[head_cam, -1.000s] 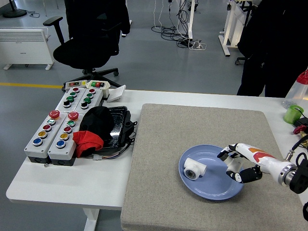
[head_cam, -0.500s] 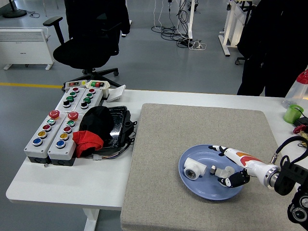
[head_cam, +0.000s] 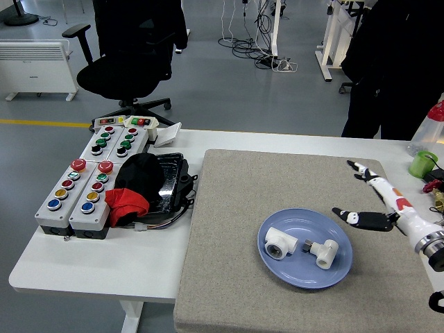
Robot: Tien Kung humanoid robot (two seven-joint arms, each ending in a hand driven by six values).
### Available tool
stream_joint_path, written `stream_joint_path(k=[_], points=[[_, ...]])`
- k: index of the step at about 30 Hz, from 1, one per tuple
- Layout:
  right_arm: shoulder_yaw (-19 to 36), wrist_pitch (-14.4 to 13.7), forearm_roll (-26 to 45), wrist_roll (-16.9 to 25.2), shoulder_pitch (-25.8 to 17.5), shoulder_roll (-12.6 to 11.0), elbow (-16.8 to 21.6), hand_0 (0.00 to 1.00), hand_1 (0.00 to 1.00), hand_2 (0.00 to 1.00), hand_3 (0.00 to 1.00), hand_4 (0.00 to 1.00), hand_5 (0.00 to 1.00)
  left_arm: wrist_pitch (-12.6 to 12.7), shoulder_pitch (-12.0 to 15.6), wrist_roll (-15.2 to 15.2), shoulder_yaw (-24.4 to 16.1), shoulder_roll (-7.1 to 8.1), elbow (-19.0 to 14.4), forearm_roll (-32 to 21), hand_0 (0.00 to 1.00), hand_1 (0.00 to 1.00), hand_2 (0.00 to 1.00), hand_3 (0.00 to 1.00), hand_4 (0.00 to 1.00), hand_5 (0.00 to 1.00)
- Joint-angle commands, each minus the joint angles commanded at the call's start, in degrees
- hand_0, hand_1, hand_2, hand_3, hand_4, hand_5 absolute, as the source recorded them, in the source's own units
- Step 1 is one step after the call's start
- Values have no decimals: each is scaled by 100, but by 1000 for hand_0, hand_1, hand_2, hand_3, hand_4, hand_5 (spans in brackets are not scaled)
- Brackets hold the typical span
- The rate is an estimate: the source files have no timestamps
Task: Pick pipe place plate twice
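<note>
Blue plate with two white pipe fittings.

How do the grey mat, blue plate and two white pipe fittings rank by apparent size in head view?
1. grey mat
2. blue plate
3. The two white pipe fittings, left and right, look about alike; no ranking between them.

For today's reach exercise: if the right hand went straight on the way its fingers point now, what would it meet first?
Probably nothing: the open right hand points up-left over bare mat, passing behind the plate. Depth is uncertain.
</note>
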Motion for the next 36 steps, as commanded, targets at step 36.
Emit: stream_joint_path(k=[36], points=[[2420,126,6152,267,-1124,348,-367,840,812,859,835,549,611,1,-58,-55,27,17,24,-33,654,631,632,553,393,998]])
